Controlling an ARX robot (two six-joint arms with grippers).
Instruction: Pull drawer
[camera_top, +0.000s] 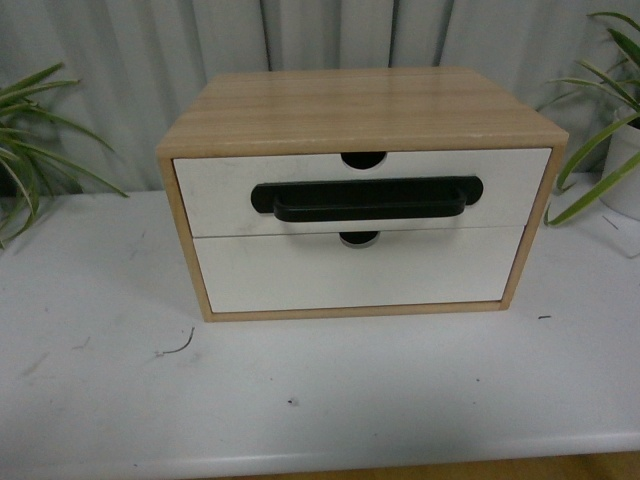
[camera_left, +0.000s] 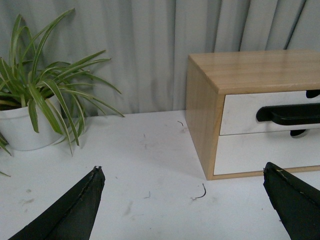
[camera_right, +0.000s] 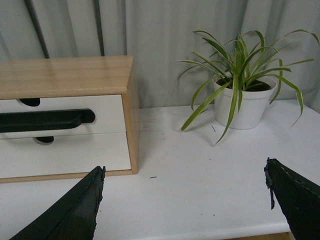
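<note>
A wooden cabinet (camera_top: 350, 105) stands on the white table (camera_top: 300, 400). Its upper drawer (camera_top: 220, 190) has a white front, a long black bar handle (camera_top: 365, 198) and a half-round notch in its top edge. It looks shut, flush with the frame. The same drawer shows in the left wrist view (camera_left: 240, 112) and in the right wrist view (camera_right: 107, 107). My left gripper (camera_left: 184, 172) hangs open over bare table, well short of the cabinet's left front corner. My right gripper (camera_right: 185, 172) is open too, off the cabinet's right front corner. Neither arm appears in the front view.
Below sits a plain white drawer front (camera_top: 350, 272) with no handle. A potted plant (camera_left: 22, 127) stands left of the cabinet and another (camera_right: 240, 105) to its right. A grey curtain (camera_top: 120, 50) closes off the back. The table's front edge (camera_top: 400, 455) is near.
</note>
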